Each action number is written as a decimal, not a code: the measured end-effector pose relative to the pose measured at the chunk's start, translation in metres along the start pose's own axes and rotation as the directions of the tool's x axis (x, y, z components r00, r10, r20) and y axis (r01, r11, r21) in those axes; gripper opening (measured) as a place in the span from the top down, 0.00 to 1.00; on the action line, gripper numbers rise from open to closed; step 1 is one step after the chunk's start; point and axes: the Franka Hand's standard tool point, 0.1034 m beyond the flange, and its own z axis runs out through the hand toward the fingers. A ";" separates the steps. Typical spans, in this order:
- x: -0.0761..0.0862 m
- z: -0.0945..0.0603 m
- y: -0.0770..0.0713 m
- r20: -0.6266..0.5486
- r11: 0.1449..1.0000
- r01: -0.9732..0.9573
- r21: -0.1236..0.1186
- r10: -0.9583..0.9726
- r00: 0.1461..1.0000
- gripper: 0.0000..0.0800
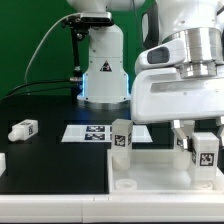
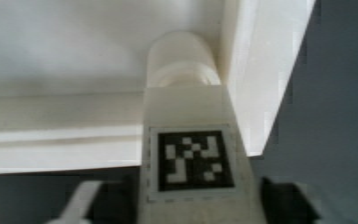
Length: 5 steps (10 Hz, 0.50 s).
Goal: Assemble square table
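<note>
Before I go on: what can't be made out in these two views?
- Exterior view: gripper fingertips partly hidden by the leg; grip or gap unclear.
- Wrist view: the leg's far end is blurred; whether it is seated in the tabletop is unclear.
- Exterior view: bottom and right edges cut off the tabletop.

leg: tagged, far end at square slab rim corner | pincer: fingers flank leg, no gaps visible

The marker board lay flat on the black table, just off the exterior view's centre toward seven o'clock, its printed tags facing up. Bare tabletop spread toward eight o'clock. A green backdrop filled the ten o'clock corner.
</note>
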 end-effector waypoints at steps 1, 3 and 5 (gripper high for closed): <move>0.000 0.000 0.000 0.002 1.000 0.000 0.000 0.000 1.000 0.33; 0.000 0.002 -0.002 0.094 1.000 -0.009 0.003 0.008 0.996 0.23; 0.006 0.001 -0.003 0.253 1.000 -0.018 0.005 0.016 0.967 0.19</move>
